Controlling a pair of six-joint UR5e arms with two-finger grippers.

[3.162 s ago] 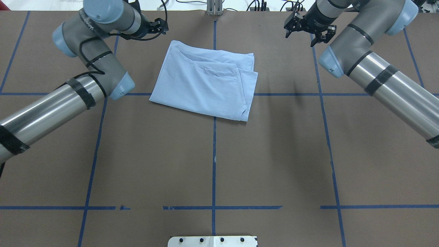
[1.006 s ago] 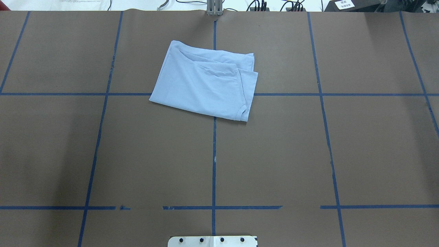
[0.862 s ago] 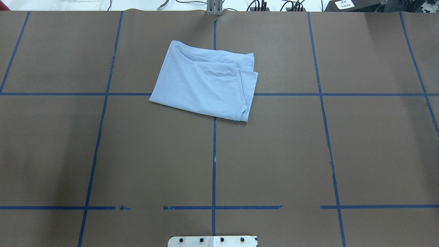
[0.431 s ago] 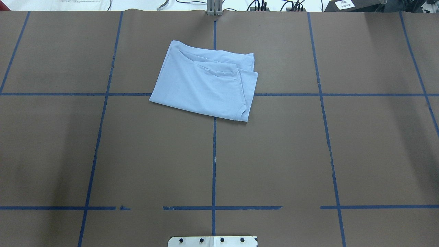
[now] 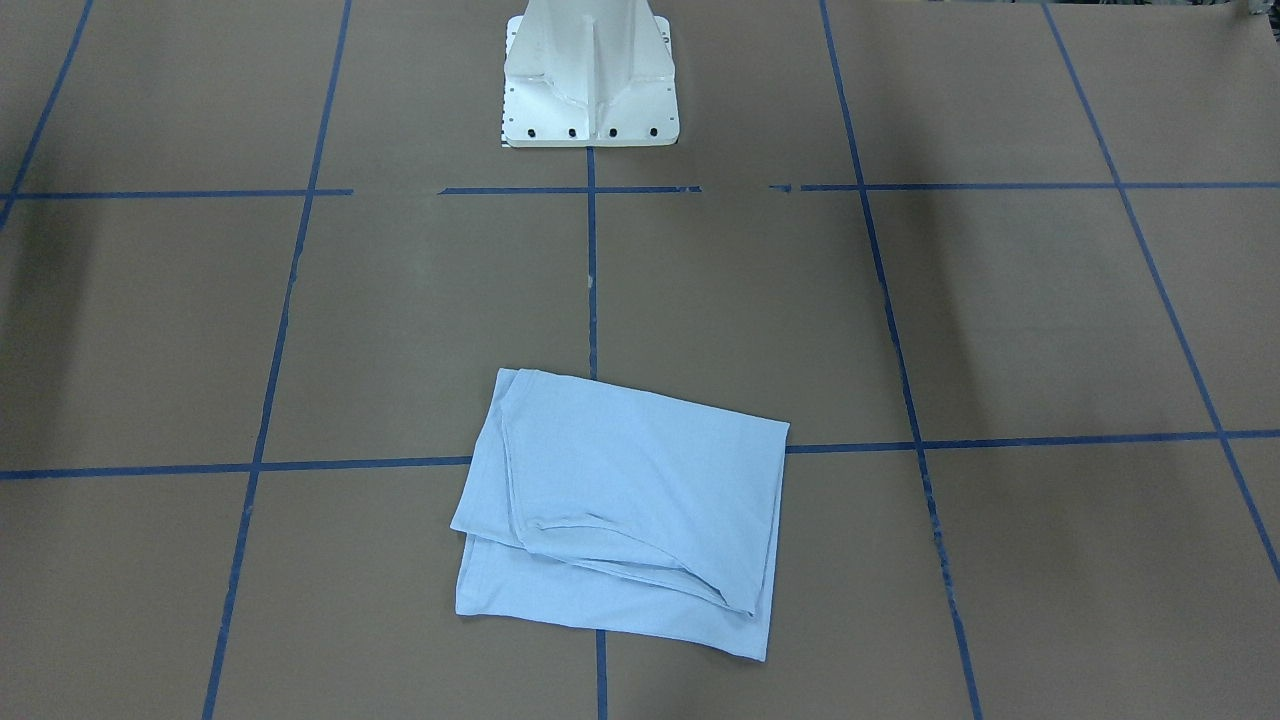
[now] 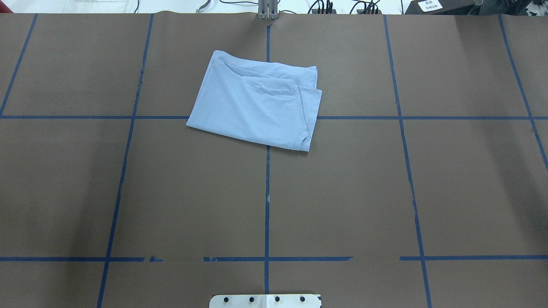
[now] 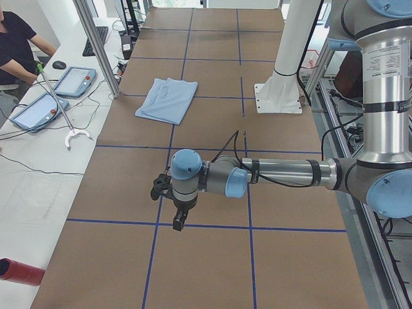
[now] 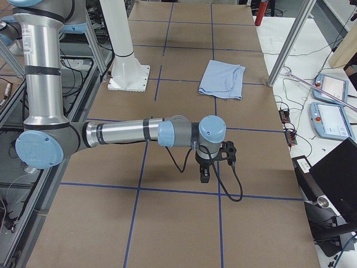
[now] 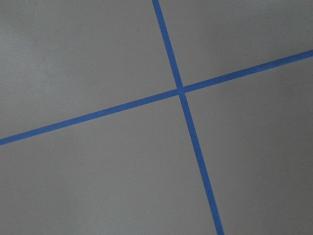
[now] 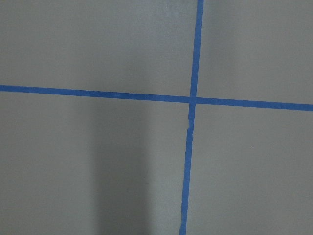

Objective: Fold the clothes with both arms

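Observation:
The light blue T-shirt (image 6: pixel 257 107) lies folded into a rough rectangle on the brown table, in the far middle; it also shows in the front view (image 5: pixel 630 500). Its print and collar label are hidden. Neither arm shows in the overhead or front views. My left gripper (image 7: pixel 179 224) hangs over bare table far off to the shirt's side, pointing down. My right gripper (image 8: pixel 204 177) hangs the same way at the table's other end. Both are open. Both wrist views show only tape lines.
Blue tape lines (image 6: pixel 267 192) divide the brown table into squares. The white pedestal base (image 5: pixel 590 80) stands at the robot's edge. In the left side view an operator (image 7: pixel 16 45) sits by tablets (image 7: pixel 74 80), and a red cylinder (image 7: pixel 19 271) lies near.
Both arms stood beside the shirt 3.2 s ago; from 1.0 s ago on they are out of the overhead view. The shirt has not moved.

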